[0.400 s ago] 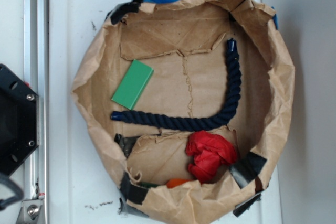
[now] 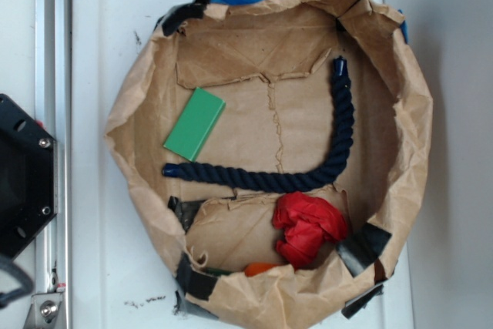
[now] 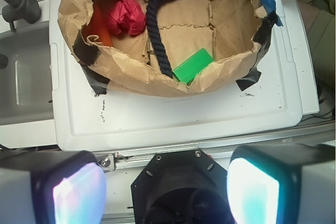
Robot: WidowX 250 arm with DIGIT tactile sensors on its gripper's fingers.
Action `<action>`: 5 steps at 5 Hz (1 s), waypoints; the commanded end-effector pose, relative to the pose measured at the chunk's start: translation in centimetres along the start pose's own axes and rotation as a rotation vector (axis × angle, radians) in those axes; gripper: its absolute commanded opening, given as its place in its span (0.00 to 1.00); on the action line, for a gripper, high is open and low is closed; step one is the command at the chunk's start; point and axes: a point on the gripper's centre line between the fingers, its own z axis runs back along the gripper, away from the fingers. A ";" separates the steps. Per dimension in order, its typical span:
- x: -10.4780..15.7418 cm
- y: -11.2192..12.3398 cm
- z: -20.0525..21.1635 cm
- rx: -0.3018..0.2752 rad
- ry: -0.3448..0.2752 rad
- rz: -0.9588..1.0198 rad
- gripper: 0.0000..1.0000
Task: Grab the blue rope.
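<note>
Blue rope (image 2: 293, 179) lies curved on the floor of the brown paper basin (image 2: 408, 159), between green block (image 2: 194, 123) and red cloth (image 2: 308, 227). Our gripper (image 3: 165, 190) hovers well back, looking down, jaws spread wide, holding nothing.

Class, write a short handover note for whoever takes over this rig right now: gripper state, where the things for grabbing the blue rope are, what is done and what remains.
Gripper: open, empty, held high above the robot base, well short of the paper bin.
Blue rope: lying in an L-shaped bend on the floor of the brown paper bin, one capped end near the green block, the other up toward the far wall. Untouched.
Also in the bin: crumpled red cloth close beside the rope's bend, and an orange object partly hidden by the rim.
Done: nothing yet.
Left: move over the bin, descend on the rope, close, lift.
</note>
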 end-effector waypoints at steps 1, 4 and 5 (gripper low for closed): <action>7.3 0.2 -3.1 0.059 -0.082 0.176 1.00; 10.3 0.3 -5.2 0.020 -0.150 0.297 1.00; 10.3 0.3 -5.2 0.020 -0.150 0.297 1.00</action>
